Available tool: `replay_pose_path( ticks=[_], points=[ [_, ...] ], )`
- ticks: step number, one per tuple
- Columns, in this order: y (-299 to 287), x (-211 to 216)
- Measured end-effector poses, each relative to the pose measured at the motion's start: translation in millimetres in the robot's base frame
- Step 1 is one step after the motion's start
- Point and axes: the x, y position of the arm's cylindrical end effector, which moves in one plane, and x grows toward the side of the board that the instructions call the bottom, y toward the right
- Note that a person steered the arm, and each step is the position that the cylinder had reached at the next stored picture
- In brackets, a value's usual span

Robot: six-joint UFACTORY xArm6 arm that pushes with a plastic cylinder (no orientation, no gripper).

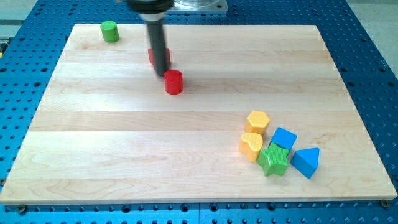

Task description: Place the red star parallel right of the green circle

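My rod comes straight down from the view's top, upright, its wide dark collar cut off by the frame edge, and my tip (161, 71) meets the wooden board (186, 137) in the upper-left-centre of the surface. No fingers on this arm, nothing opening or closing, nothing held: just the bare rod end resting at table height.

Tucked right behind the rod there's a red block (151, 56), mostly hidden by it; only slivers of red show on either side of the shaft, so its shape can't be made out. It looks to be touching the rod or just beside it. Just below and to the view's right of my tip sits a red cylinder (173, 81), upright, very close to the tip; whether they touch is hard to tell.

Over in the board's top-left corner stands the green cylinder (110, 31), well apart from my tip and off to the view's left of it.

Down at the lower right, a tight cluster: a yellow hexagon (257, 121) on top, a yellow heart-like block (251, 146) just below it, a green star (273, 159) beside that, a blue cube-like block (284, 138) above the star, and a blue triangle (306, 162) at the cluster's right end. All of it is far from the rod.
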Motion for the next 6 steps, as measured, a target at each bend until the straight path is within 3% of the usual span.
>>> replay_pose_path(
  ticks=[1,2,3,4,5,6],
  points=[
    [-16,-1],
    [-58,53],
    [-120,8],
    [-88,-25],
    [-12,-28],
    [27,-7]
  ],
)
